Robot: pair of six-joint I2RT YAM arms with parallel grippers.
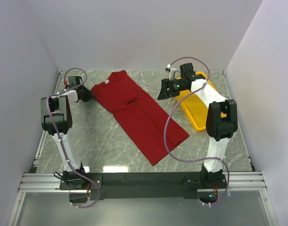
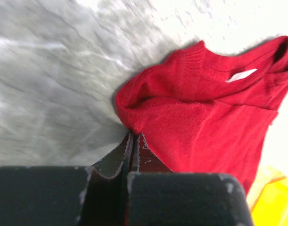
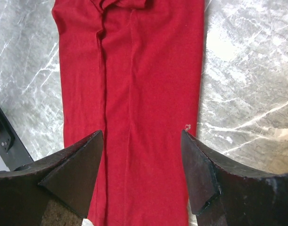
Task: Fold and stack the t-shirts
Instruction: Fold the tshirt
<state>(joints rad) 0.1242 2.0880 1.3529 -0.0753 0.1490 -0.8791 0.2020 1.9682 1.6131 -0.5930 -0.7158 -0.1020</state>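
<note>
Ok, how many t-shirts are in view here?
1: a red t-shirt lies diagonally across the table. The right arm covers part of the yellow tray, so another may be hidden there.

Red shirt (image 1: 136, 115) between two claws on a table (image 1: 101, 141).
Left claw (image 1: 90, 95) touches its sleeve; right claw (image 1: 163, 92) sits just off its other edge, yellow tray (image 1: 194, 112) beyond.

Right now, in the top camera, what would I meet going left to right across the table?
left end effector → red shirt → yellow tray
</note>
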